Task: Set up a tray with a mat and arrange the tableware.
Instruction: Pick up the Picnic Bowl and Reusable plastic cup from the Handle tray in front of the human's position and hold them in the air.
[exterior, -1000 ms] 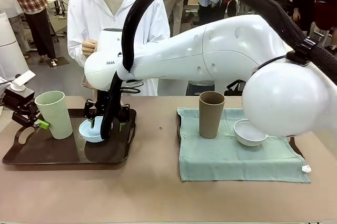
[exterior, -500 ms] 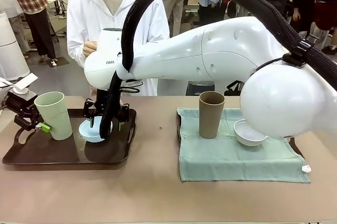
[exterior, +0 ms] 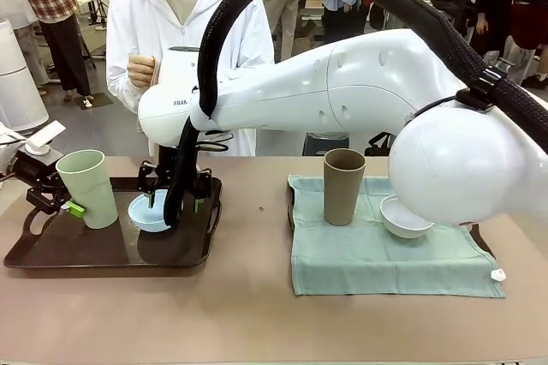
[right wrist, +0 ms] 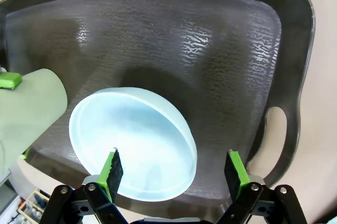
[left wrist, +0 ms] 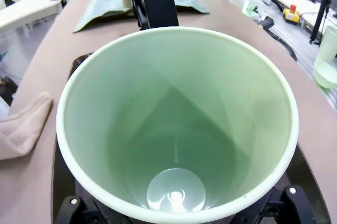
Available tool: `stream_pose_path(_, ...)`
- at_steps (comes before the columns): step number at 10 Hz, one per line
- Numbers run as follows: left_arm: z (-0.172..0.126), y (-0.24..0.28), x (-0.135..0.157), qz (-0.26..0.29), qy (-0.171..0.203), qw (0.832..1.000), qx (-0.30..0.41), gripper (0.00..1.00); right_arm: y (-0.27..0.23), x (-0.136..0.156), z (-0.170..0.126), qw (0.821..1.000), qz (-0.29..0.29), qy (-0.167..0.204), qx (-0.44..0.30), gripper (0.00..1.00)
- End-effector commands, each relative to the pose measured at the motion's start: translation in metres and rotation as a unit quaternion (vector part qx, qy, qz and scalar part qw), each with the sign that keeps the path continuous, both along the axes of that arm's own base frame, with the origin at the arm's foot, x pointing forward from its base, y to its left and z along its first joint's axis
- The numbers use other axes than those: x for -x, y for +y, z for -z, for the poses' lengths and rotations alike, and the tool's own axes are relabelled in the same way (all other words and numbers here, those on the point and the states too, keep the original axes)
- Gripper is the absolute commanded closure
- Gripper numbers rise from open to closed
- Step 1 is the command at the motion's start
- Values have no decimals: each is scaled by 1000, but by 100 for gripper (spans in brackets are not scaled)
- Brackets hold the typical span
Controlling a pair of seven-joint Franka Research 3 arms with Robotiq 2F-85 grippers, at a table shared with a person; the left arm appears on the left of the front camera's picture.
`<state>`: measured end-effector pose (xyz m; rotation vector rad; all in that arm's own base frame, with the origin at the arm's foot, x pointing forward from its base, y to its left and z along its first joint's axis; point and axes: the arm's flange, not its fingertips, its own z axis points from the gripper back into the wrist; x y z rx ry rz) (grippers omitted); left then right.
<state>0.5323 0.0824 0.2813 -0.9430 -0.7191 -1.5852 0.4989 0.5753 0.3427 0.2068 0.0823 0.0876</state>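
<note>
Pale green cup (exterior: 87,185): tall, matte, plain, upright on tray (exterior: 103,255).

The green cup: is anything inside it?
Nothing: the pale green cup is empty, right down to its shiny bottom. It stands on the dark tray, and the patch of tray under it is covered.

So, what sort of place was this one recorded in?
Probably a robotics lab or demo hall, not a home: a white arm reaches over a table opposite a person, with bystanders on an open floor behind.
</note>
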Motion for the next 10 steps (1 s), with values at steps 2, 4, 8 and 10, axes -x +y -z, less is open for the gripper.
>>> stream_pose_path(2, -1, -3, 2, 13, -4, 1000, -2, 0, 9, -11, 4, 999, -9, -33, 39, 24)
stream_pose_path(4, -1, -3, 2, 12, -6, 1000, -6, 57, 10, -10, 7, 998, -24, -33, 46, 82)
stream_pose_path(8, 0, -2, 1, 12, -5, 1000, -7, 100, 12, -9, 6, 998, -33, -35, 50, 97)
stream_pose_path(10, 0, -2, 0, 11, -4, 1000, -7, 74, 12, -9, 6, 997, -34, -35, 52, 100)
